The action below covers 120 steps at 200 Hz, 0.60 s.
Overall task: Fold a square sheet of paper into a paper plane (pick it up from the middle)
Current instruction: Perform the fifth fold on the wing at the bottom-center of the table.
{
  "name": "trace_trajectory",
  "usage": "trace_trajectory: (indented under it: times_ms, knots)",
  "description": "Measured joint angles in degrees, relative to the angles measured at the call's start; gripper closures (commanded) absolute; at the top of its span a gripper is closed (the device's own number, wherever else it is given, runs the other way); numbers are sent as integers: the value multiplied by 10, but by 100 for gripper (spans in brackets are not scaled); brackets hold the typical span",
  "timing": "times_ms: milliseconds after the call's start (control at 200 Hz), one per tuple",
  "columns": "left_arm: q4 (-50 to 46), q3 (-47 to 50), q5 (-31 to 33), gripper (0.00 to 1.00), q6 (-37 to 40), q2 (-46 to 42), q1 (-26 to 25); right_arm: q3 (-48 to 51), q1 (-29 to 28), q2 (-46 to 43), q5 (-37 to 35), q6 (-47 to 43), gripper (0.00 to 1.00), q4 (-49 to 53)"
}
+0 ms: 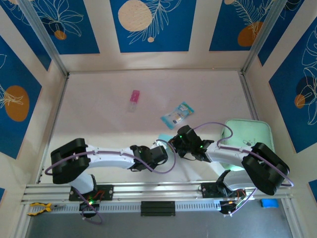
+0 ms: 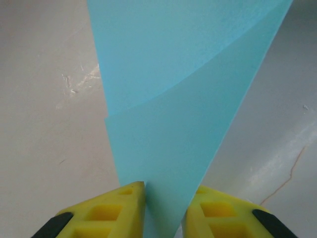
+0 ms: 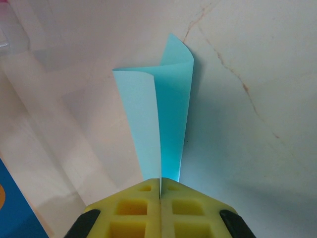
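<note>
Okay, right gripper [image 3: 160,191] is pressed together on the near edge of the square sheet of paper [image 3: 171,114], which is creased, with its far corner curled. Left gripper [image 2: 165,198] has its fingers apart with the sheet between them; can't tell if it grips, and the sheet's top is cut off. Bare table [image 3: 257,148] lies around the sheet, with the teal packet [image 1: 177,115] well apart.

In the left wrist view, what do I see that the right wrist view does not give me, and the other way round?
Left wrist view: the left claw has its yellow fingers apart, and the square sheet of paper passes between them, broad, with one layer lying slantwise over another.
Right wrist view: the right claw is shut on the folded edge of the sheet; two narrow flaps run away from it, their far corners curling.
Both: light-blue paper, yellow fingers, the pale table.
</note>
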State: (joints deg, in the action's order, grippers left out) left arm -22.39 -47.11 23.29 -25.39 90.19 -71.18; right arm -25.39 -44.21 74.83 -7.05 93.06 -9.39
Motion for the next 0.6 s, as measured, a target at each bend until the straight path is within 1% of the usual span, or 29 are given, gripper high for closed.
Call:
trace_trajectory:
  times_ms: [75,230,480,600]
  knots:
    - [0,0,1,74,0,0,0,0,0,0,0,0,100,0]
    - [0,0,4,78,-2,0,0,0,0,0,0,0,100,0]
    - [0,-1,4,76,-2,5,0,0,0,0,0,0,100,0]
    - [-2,-2,4,79,-2,8,0,0,0,0,0,0,100,0]
